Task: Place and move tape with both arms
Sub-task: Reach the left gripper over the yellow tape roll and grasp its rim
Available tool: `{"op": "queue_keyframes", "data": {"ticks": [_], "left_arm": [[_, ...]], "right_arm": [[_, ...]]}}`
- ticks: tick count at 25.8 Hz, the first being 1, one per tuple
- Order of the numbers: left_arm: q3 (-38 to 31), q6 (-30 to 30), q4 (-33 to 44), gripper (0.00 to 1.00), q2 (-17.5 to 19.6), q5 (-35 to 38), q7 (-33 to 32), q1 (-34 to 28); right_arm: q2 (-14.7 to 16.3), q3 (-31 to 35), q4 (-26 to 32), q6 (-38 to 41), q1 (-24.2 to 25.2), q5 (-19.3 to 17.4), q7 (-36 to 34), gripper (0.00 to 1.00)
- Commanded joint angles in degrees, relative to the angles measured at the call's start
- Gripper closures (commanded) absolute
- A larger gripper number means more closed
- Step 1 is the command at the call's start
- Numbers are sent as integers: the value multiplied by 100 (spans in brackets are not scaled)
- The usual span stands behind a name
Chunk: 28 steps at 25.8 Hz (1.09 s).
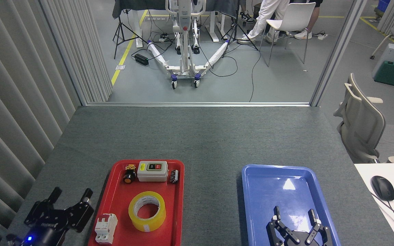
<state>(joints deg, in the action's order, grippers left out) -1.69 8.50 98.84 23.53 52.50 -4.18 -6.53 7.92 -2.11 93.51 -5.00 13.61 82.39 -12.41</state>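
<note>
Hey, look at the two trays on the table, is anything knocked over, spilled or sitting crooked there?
Nothing stands out. The tape lies flat in the red tray with the switch box, the push button and the breaker. The blue tray holds nothing. Both grippers, left and right, are open and hold nothing.
</note>
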Motion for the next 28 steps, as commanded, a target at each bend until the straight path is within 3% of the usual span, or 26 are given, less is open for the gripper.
{"op": "queue_keyframes", "data": {"ticks": [1,5,8,11,15,21,28], "left_arm": [[820,-261,-40,0,951,-1163,-1190,978],[1611,-410,-181,0,1663,-1374,-2298,1796],[2138,-366,-268,0,1786,-1392,-3299,2419],[2788,64,-435,0,1918,-1383,-3959,3079],[3588,407,-559,0,1953,-1392,-4029,3633],[4608,249,-919,1,1883,-1401,-4073,4142],[5126,-234,-1763,1,1224,-1471,-4249,4309]], "right_arm": [[17,0,0,-1,1,-4,2,1],[43,0,-17,-1,1,5,2,1],[52,-9,-26,-1,-7,5,2,1],[52,0,-35,-10,-7,5,2,1],[52,0,-97,-10,-34,5,2,1],[52,0,-105,-1,-43,49,11,1],[52,-9,-105,-27,-16,49,55,0]]}}
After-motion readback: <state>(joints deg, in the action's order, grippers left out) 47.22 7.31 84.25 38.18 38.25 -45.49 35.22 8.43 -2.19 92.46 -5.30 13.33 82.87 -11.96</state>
